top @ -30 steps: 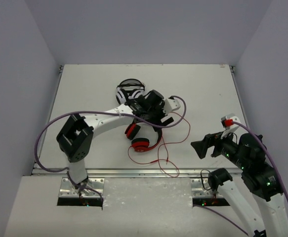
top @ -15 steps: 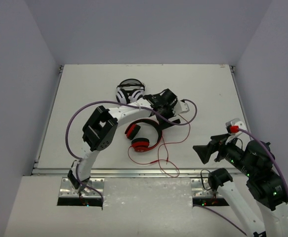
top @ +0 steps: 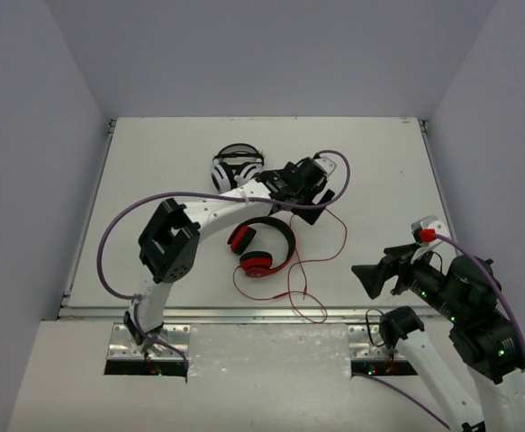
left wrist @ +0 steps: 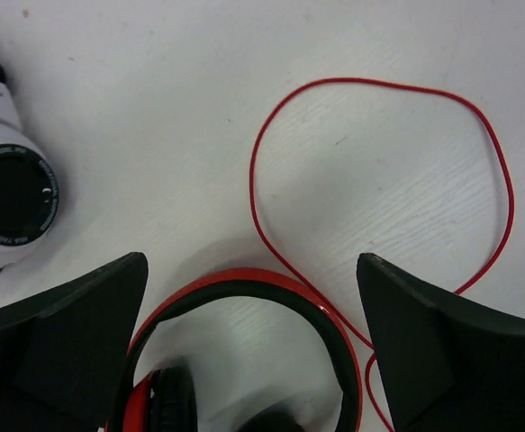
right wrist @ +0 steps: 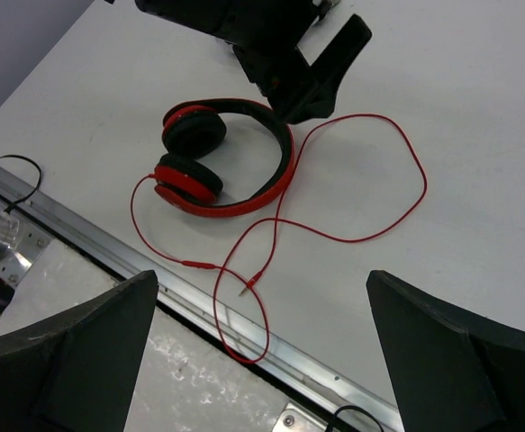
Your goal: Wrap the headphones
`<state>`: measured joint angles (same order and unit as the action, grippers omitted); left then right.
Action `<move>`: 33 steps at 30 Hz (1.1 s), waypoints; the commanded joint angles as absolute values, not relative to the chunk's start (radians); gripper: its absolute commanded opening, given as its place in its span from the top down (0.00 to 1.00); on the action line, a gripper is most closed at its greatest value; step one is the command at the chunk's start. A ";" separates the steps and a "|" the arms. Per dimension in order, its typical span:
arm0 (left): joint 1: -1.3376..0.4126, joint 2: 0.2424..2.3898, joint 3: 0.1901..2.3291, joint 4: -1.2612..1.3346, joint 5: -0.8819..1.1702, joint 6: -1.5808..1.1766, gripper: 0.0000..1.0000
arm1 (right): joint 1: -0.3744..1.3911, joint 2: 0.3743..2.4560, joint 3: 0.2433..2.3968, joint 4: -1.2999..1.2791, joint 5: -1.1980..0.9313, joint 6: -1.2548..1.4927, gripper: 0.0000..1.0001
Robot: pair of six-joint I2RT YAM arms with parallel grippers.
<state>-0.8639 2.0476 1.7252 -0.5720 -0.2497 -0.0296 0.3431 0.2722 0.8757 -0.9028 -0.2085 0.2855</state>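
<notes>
The red headphones [top: 278,233] lie flat mid-table, with the headband arching toward the back right and both black-cushioned ear cups at the left. Their thin red cable [top: 339,236] loops right, then runs forward over the table's front edge. My left gripper [top: 305,198] is open just behind the headband. In the left wrist view my left gripper [left wrist: 251,270] has its jaws spread either side of the headband [left wrist: 339,337], holding nothing. My right gripper [top: 366,271] is open and empty, raised at the front right. The right wrist view shows the headphones [right wrist: 244,196] and the cable plug [right wrist: 247,290].
White-and-black headphones [top: 235,166] lie just behind and left of the red pair, and also show in the left wrist view [left wrist: 10,193]. A metal rail [top: 244,315] runs along the table's front edge, and a cable loop [right wrist: 244,353] hangs over it. Grey walls enclose the table.
My left gripper has moved from over the red headphones toward the back right, and its elbow has shifted. My right arm moved slightly toward the front right, then held still.
</notes>
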 commanded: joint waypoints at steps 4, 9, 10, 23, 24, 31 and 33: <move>-0.885 1.959 1.735 -0.566 -0.355 -0.056 0.00 | 0.348 0.291 0.922 -0.885 -0.189 0.272 0.01; -0.919 1.945 1.587 -0.614 -0.084 0.476 0.00 | 0.347 0.290 0.897 -0.861 -0.196 0.282 0.01; -0.923 1.915 1.539 -0.576 -0.115 0.535 0.00 | 0.347 0.291 0.894 -0.858 -0.204 0.285 0.01; -0.867 1.930 1.592 -0.577 0.230 0.922 0.00 | 0.348 0.299 0.879 -0.850 -0.255 0.278 0.01; -0.859 1.957 1.595 -0.597 0.242 0.933 0.00 | 0.347 0.296 0.879 -0.850 -0.255 0.276 0.01; -0.792 2.085 1.752 -0.785 0.325 0.940 0.02 | 0.348 0.279 0.870 -0.847 -0.249 0.272 0.01; -0.781 2.076 1.740 -0.776 0.266 0.942 0.02 | 0.348 0.278 0.867 -0.844 -0.248 0.272 0.01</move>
